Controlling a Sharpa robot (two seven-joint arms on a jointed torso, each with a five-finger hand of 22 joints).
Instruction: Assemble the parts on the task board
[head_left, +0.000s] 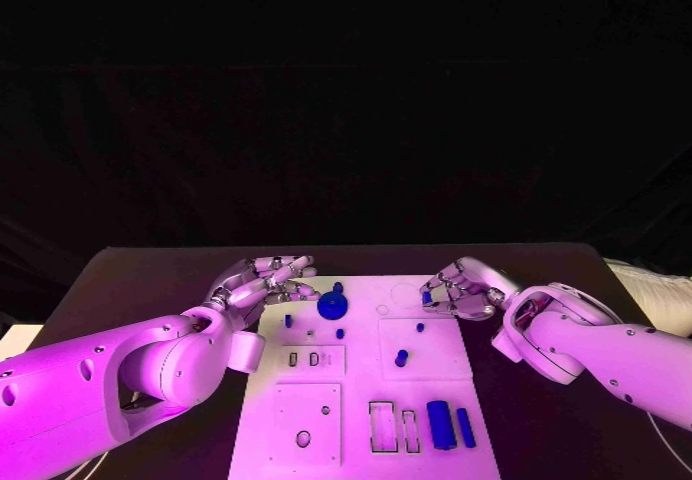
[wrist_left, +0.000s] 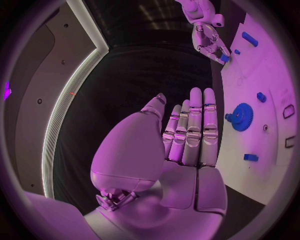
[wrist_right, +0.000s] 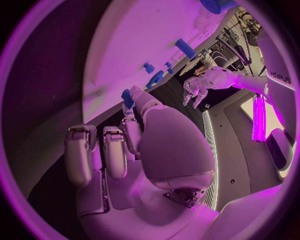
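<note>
The right hand (head_left: 459, 290) pinches a small blue plastic peg (head_left: 427, 296) over the white task board (head_left: 433, 370)'s far right; the left hand (head_left: 271, 282) hovers released.

Black table (head_left: 159, 270) under board; dark backdrop (head_left: 346, 120) behind.

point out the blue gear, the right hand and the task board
blue gear (wrist_left: 241, 117), left wrist view, on its toothed disc
right hand (head_left: 459, 291), head view, on the middle of the hand
task board (head_left: 361, 400), head view, on a bare white patch
</note>
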